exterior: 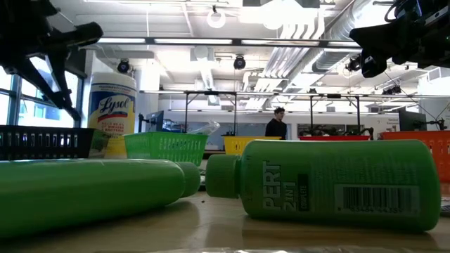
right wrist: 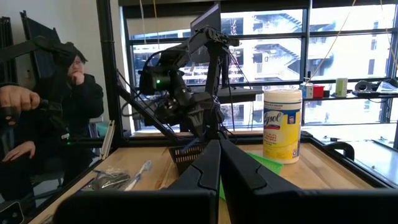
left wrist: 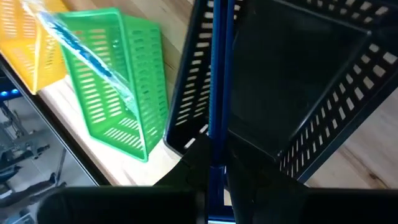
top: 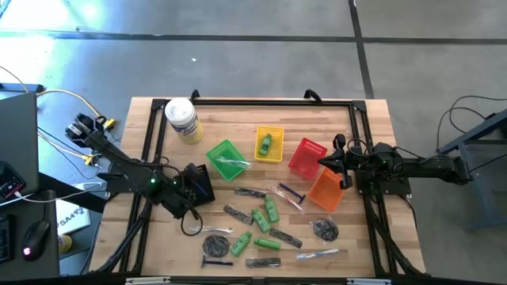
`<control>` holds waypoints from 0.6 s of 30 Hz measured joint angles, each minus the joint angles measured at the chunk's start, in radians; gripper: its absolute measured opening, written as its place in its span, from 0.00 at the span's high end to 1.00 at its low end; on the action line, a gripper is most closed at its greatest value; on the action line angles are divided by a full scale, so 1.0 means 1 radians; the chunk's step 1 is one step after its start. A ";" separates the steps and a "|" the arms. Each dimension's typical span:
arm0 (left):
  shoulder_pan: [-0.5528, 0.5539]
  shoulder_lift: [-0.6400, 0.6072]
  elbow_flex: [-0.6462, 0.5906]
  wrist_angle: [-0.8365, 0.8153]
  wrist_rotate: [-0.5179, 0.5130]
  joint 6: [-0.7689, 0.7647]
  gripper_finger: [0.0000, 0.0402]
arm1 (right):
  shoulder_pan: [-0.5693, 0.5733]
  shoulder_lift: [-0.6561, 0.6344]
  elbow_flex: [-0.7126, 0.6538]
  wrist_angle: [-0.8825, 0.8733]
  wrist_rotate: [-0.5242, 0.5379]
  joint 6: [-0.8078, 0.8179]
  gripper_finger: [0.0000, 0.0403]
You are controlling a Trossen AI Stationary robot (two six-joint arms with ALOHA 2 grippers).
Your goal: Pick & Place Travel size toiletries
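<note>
Blue in the grip: holding a slim blue plastic stick (left wrist: 215, 74) in the closed jaws of the left gripper (left wrist: 214, 171), hanging over the black mesh plastic basket (left wrist: 193, 68) at the near left of the wooden table (top: 372, 111). Judging the step in hand as the placing; whether the stick's far end is touching the basket floor cannot be told. Doing it well probably meaning lowering straight down toward the middle of the basket, clear of the near wall that the stick is lining up with in the left wrist view, and opening only once the tip is inside the rim, so that nothing is tipping out over the edge. Sitting just to the right of the black basket, the green mesh basket (top: 226, 158) with a clear-wrapped piece (top: 231, 162) in it, so drifting right is risking a knock. Lying near and right of the gripper, close to one another, the rest of the toiletries: small bright green bottles (top: 269, 210), dark slim sticks (top: 236, 212), round dark grey discs (top: 325, 229) and a purple-handled razor (top: 291, 192). Leaving by rising first and then swinging near, looking like the open way. Standing farther off, the white-lidded yellowish jar (top: 182, 120), out of the path. Waiting at the right over the red mesh basket (top: 306, 156) and the orange mesh basket (top: 323, 192), the right gripper (top: 342, 170), jaws pressed together on nothing.
</note>
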 joint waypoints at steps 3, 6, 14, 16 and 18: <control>0.000 0.024 0.000 0.000 0.000 0.000 0.95 | 0.000 0.000 0.000 0.000 0.000 -0.001 0.99; 0.008 0.046 0.000 0.000 0.000 0.007 0.95 | 0.000 0.000 0.000 0.000 0.000 -0.001 0.99; 0.109 0.096 0.000 0.011 0.031 0.055 0.95 | 0.000 0.000 0.000 0.000 0.000 -0.001 0.99; 0.133 0.105 0.000 0.014 0.041 0.078 0.95 | 0.000 0.000 0.000 0.000 0.000 -0.001 0.99; 0.152 0.110 0.000 0.024 0.060 0.081 0.95 | 0.000 0.000 0.000 0.000 0.000 -0.001 0.99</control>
